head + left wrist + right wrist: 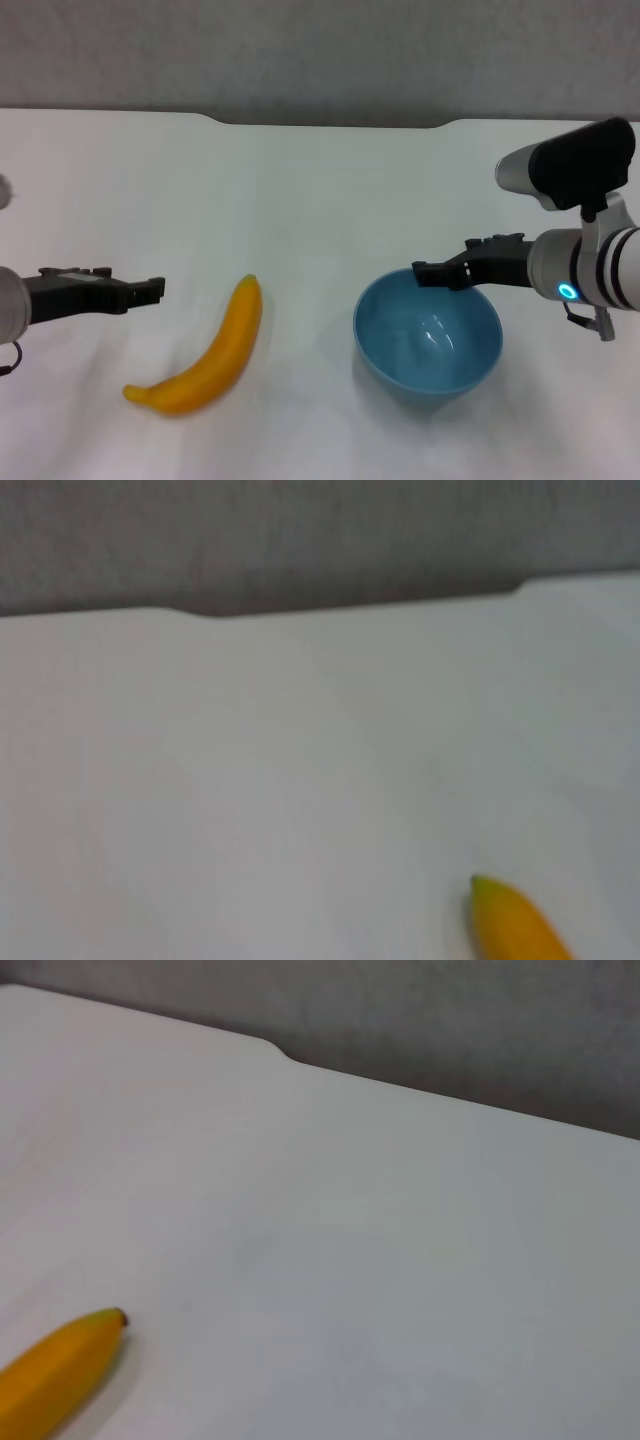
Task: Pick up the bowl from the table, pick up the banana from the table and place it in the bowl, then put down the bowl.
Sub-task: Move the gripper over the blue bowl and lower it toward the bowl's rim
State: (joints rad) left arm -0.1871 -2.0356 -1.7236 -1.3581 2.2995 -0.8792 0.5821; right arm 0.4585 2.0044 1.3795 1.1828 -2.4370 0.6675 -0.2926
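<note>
Bowl [428, 338] and banana [205, 357] carry no writing; right pincer [432, 274] is open above bowl's rim, left pincer's [150, 289] state unclear.

Glossy, smooth light-blue bowl [428, 340] catching highlights, smooth waxy-looking yellow-orange banana [205, 355], plain matt white worktop [300, 200], matt black fingers [432, 274] on the right gripper [440, 273]

One blue bowl [428, 338]. One yellow banana [204, 355], also seen in part in both wrist views [515, 926] [55, 1372]. One white table [300, 200]. Two grippers: one left gripper [150, 290], one right gripper [430, 274]. Two robot arms, one on each side. One dark notch in the far table edge.
</note>
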